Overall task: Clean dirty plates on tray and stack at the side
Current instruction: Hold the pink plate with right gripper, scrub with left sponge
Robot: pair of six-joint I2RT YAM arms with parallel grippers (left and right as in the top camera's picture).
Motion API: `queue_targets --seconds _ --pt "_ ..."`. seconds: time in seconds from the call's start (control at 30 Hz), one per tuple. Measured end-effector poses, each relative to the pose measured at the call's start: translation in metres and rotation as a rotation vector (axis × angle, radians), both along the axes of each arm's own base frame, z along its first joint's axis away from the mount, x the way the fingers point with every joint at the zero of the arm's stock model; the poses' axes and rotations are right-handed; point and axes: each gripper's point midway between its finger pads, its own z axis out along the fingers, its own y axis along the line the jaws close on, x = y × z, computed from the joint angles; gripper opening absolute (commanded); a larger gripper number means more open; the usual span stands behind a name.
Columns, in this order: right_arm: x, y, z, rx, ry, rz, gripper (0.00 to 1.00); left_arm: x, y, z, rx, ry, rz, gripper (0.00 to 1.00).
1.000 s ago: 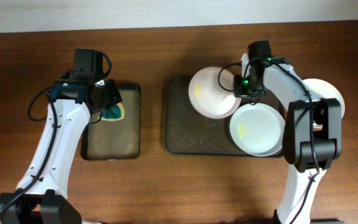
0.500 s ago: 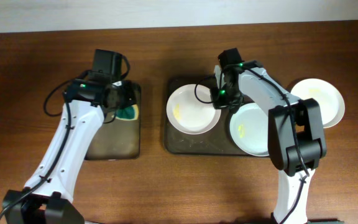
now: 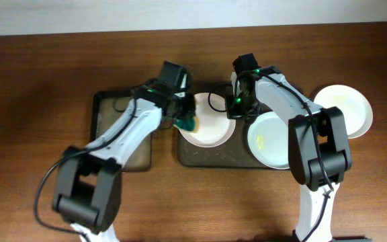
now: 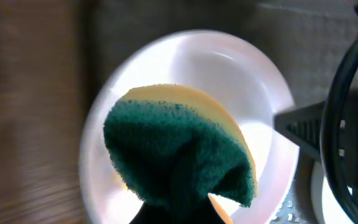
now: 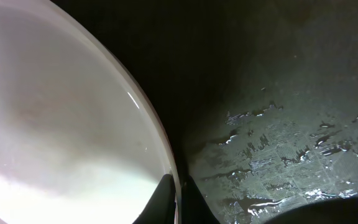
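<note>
The tray (image 3: 203,156) holds two white plates. My right gripper (image 3: 236,106) is shut on the right rim of the left plate (image 3: 213,126); in the right wrist view its fingers (image 5: 164,198) pinch that rim (image 5: 55,118) above the wet tray floor (image 5: 278,93). My left gripper (image 3: 183,115) is shut on the green-yellow sponge (image 3: 189,123) at this plate's left edge. In the left wrist view the sponge (image 4: 176,149) hangs over the plate (image 4: 229,68) and hides the fingers. A second plate (image 3: 277,140) with a yellow smear lies on the tray's right end. A third plate (image 3: 345,109) lies on the table to the right.
The smaller black tray (image 3: 123,138) lies left of the big tray, under my left arm. The right arm's cable (image 4: 353,106) runs close to the held plate. The wooden table (image 3: 193,202) extends in front of both trays.
My left arm has swung right from the black tray, carrying the sponge to the left plate. My right gripper brought that plate leftwards earlier and has held it still since.
</note>
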Motion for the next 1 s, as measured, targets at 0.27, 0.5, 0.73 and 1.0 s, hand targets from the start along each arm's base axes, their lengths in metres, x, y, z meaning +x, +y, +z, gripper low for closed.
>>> queue_targets --seconds 0.27,0.5,0.73,1.0 --pt "0.0 0.0 0.0 0.003 -0.001 -0.002 0.04 -0.002 -0.025 -0.042 -0.043 0.069 -0.008 0.0" --pt "0.0 0.001 0.0 0.003 -0.002 -0.001 0.04 0.008 -0.019 -0.06 0.004 0.047 0.019 0.0" --pt "0.001 0.006 0.001 0.021 -0.006 0.005 0.04 0.016 0.019 -0.061 0.265 -0.023 0.063 0.0" --pt "-0.002 0.013 0.0 0.038 0.0 0.012 0.04 0.033 0.047 -0.031 0.438 -0.065 0.121 0.0"
